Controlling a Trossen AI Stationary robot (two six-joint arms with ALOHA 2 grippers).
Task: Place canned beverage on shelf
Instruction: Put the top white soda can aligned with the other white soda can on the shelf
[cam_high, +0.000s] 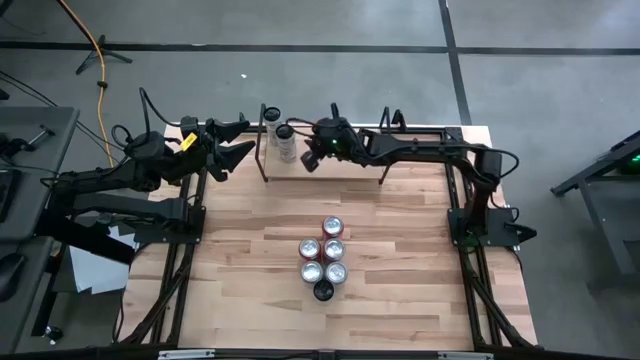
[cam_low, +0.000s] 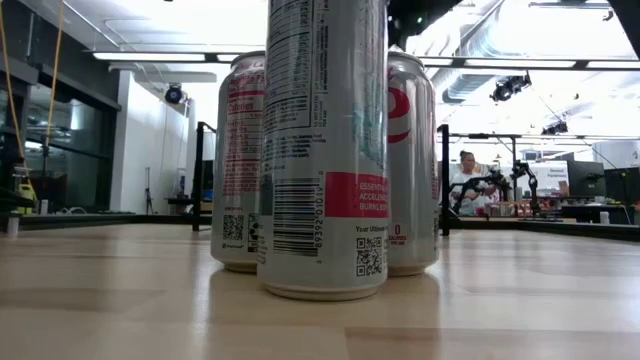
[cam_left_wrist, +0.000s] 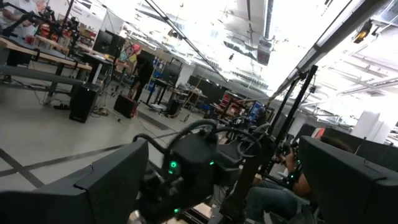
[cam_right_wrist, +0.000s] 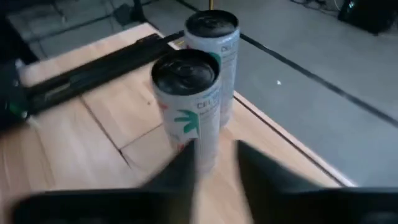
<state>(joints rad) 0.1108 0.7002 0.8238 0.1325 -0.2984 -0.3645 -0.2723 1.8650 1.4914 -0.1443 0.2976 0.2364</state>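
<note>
The shelf (cam_high: 340, 168) stands at the table's far edge, a pale plank on thin black rods. Two tall slim cans (cam_high: 273, 118) (cam_high: 287, 142) stand upright on its left end; the right wrist view shows them as a nearer can (cam_right_wrist: 189, 106) and a farther can (cam_right_wrist: 214, 43). My right gripper (cam_high: 307, 160) (cam_right_wrist: 217, 171) is just right of the nearer can, low by its base, its fingers drawn together with nothing between them. My left gripper (cam_high: 240, 148) (cam_left_wrist: 233, 168) waits open, raised off the shelf's left end. My right gripper has one fingertip (cam_right_wrist: 183, 165) showing in front of the nearer can's lower wall (cam_right_wrist: 202, 140). Whether it touches the can I cannot tell. The can stands upright on the shelf plank (cam_right_wrist: 81, 143).
Several more cans (cam_high: 323, 257) (cam_low: 325, 150) stand in a tight group at the table's middle, a dark one (cam_high: 324, 291) nearest the front. Bare tabletop lies between them and the shelf. Black frame rails run down both table sides. A person (cam_low: 468, 175) shows in the room beyond.
</note>
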